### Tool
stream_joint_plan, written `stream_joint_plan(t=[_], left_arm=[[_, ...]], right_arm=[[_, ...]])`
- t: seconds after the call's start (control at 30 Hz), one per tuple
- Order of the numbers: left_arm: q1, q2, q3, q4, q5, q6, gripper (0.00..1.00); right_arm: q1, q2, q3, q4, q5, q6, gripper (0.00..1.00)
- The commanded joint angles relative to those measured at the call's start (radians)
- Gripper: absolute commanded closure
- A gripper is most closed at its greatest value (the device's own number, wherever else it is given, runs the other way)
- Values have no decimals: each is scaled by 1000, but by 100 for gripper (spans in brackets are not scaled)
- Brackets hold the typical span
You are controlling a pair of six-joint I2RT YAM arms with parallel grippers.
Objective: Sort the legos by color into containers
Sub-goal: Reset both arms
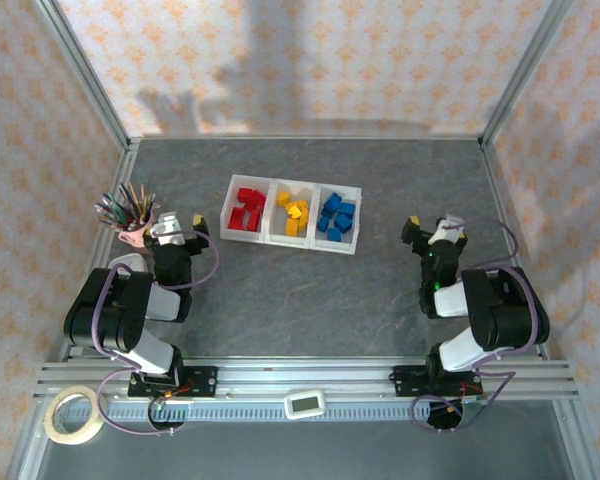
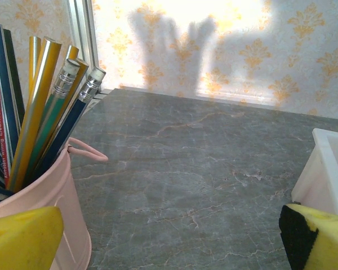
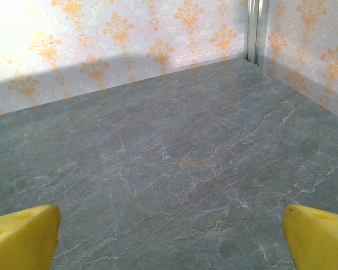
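At the left of the overhead view, the pink cup of pencils stood just beside the left gripper. Its yellow-padded jaws were spread wide with nothing between them. In the left wrist view the cup sat at lower left and a tray corner at the right edge. At centre, the white tray held the red bricks in its left compartment, the yellow bricks in the middle and the blue bricks in the right. Further right, apart from the tray, the right gripper gaped equally wide, empty, over the grey table.
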Motion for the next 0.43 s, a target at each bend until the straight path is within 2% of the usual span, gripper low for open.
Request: stream_joint_plan(t=[0.0, 0.4], left_arm=[[6, 3, 12, 26, 0, -15, 0], [7, 3, 16, 17, 24, -6, 0]], right_arm=[[1, -7, 16, 23, -9, -11, 0], [-5, -8, 17, 17, -40, -17, 0]])
